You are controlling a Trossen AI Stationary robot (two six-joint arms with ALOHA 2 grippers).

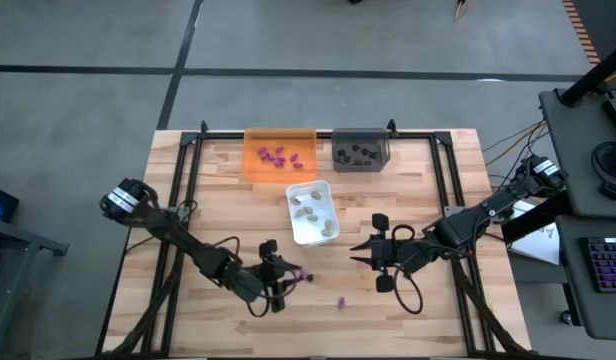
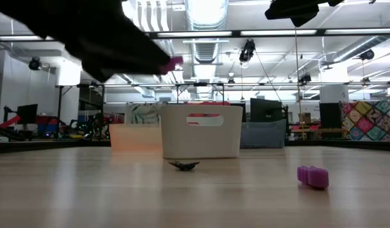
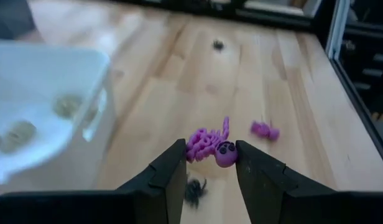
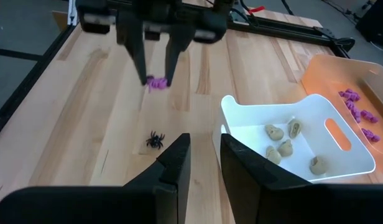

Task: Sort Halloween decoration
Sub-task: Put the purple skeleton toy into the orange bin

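The left end effector was observed raised above the wooden surface, clenched on a small purple plastic skeleton figure. A tiny black toy spider was noted on the surface directly beneath it, and a second purple toy piece lay apart, nearer the right arm. The right end effector was held over the surface near the white rectangular tray of pale beige pieces, its fingers parted and empty. Purple pieces were recorded in the orange translucent tray, black pieces in the grey tray.
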